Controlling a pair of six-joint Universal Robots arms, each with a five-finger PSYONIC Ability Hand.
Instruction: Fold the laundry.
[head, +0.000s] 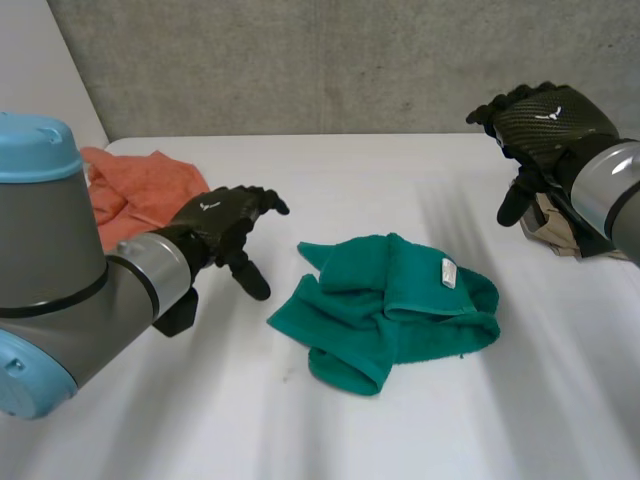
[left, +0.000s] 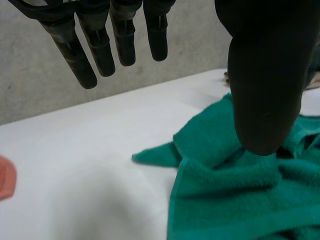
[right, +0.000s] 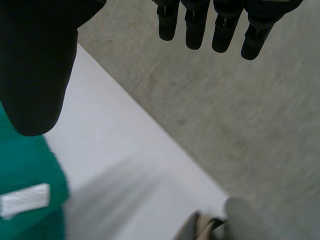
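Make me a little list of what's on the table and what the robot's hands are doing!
table: white
towel: green, crumpled, mid-table, not folded yet
label: white, on the towel
orange cloth: bunched at the far left corner
beige cloth: far right, partly hidden by the right arm
left hand: open, beside the towel, not touching it
right hand: open, holding nothing, away from the towel

green towel (head: 390, 305): nubby terry cloth | table (head: 330, 180): smooth matt white | wall (head: 300, 60): rough grey concrete
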